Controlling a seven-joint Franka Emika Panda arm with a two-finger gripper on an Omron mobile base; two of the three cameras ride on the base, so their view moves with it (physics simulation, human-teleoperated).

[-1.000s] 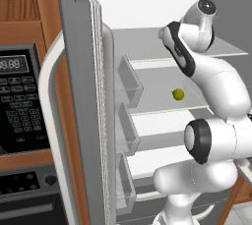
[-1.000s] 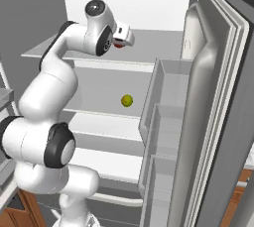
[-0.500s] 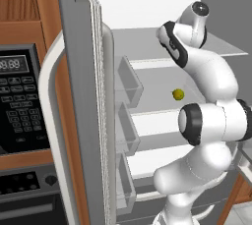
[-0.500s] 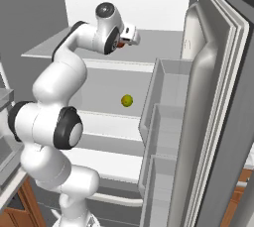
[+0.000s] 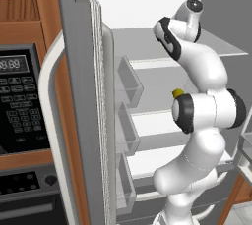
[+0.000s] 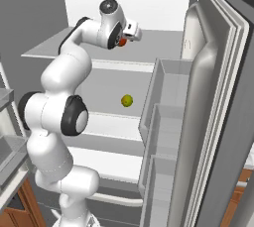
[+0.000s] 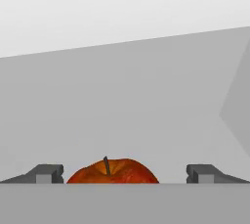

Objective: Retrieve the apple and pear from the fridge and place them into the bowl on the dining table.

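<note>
The fridge [image 6: 218, 122] stands open with its white shelves showing. On the top shelf sits the red apple [image 7: 112, 171], with my open gripper [image 7: 125, 173] around it, one fingertip [image 7: 49, 172] on each side and not touching. From the right base view the apple [image 6: 121, 42] is a red spot just under my hand. The yellow-green pear [image 6: 127, 100] lies alone on the middle shelf, below the hand; in the left base view the pear [image 5: 177, 93] peeks out beside my elbow. The bowl and the dining table are out of view.
Clear door bins [image 6: 168, 102] hang on the right door close to the shelves, and more bins [image 5: 128, 84] line the left door [image 5: 83, 121]. A black oven panel [image 5: 19, 106] in wood cabinetry sits left of the fridge.
The arm has reached deeper over the top shelf, bringing the hand up to the apple. The jaws stayed open. The pear has not moved.
</note>
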